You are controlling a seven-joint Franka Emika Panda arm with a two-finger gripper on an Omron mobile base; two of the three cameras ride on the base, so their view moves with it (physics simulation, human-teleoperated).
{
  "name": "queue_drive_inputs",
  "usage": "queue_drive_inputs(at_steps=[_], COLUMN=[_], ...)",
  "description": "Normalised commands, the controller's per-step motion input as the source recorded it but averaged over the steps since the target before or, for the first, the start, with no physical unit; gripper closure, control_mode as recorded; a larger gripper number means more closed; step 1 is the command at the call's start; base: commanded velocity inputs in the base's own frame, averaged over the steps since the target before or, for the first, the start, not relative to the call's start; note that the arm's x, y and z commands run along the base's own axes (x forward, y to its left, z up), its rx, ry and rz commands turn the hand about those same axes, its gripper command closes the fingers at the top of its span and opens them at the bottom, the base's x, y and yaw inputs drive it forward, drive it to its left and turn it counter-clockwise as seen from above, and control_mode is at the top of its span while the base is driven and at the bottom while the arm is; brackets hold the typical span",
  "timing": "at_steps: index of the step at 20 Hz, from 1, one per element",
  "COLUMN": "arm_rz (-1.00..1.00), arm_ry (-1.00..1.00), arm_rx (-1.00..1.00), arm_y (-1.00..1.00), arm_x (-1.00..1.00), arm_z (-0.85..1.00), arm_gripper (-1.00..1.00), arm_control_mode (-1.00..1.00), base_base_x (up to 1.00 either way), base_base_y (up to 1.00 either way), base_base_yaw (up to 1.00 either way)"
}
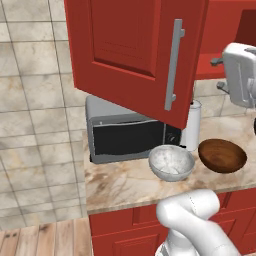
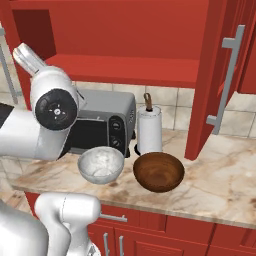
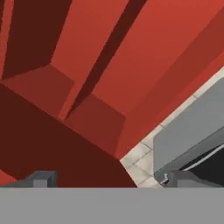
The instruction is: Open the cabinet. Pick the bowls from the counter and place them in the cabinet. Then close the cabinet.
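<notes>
The red wall cabinet stands open, its left door and right door both swung outward over the counter. Below it sit the two bowls. The speckled grey-white bowl is on the left. The dark brown wood-look bowl is to its right. My gripper is up at shelf height, well above the bowls, facing the red inside of the cabinet. It is open with nothing between its fingertips.
A grey microwave stands at the back of the counter, behind the marble bowl. A white paper towel roll is upright beside it. The left door's bar handle hangs out over the microwave. Red base cabinets run below.
</notes>
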Motion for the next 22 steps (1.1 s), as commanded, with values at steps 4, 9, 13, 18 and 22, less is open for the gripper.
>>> queue_drive_inputs(at_steps=[4, 9, 13, 18, 22], arm_rz=[0.1, 0.03, -0.01, -0.02, 0.0], arm_ry=[0.34, 0.18, 0.04, 0.22, 0.41], arm_rx=[0.55, 0.46, 0.28, 0.19, 0.15], arm_y=[0.0, 0.2, 0.58, 0.04, -0.01], arm_x=[0.09, 0.0, 0.12, 0.6, 0.52], arm_z=[-0.5, -0.73, -0.46, 0.0, 0.09], arm_gripper=[-1.0, -1.0, -1.0, -1.0, -1.0], arm_control_mode=[-1.0, -1.0, -1.0, -1.0, -1.0], base_base_x=[0.0, 0.0, 0.0, 0.0, 0.0], base_base_y=[0.0, 0.0, 0.0, 0.0, 0.0], base_base_yaw=[0.0, 0.0, 0.0, 0.0, 0.0])
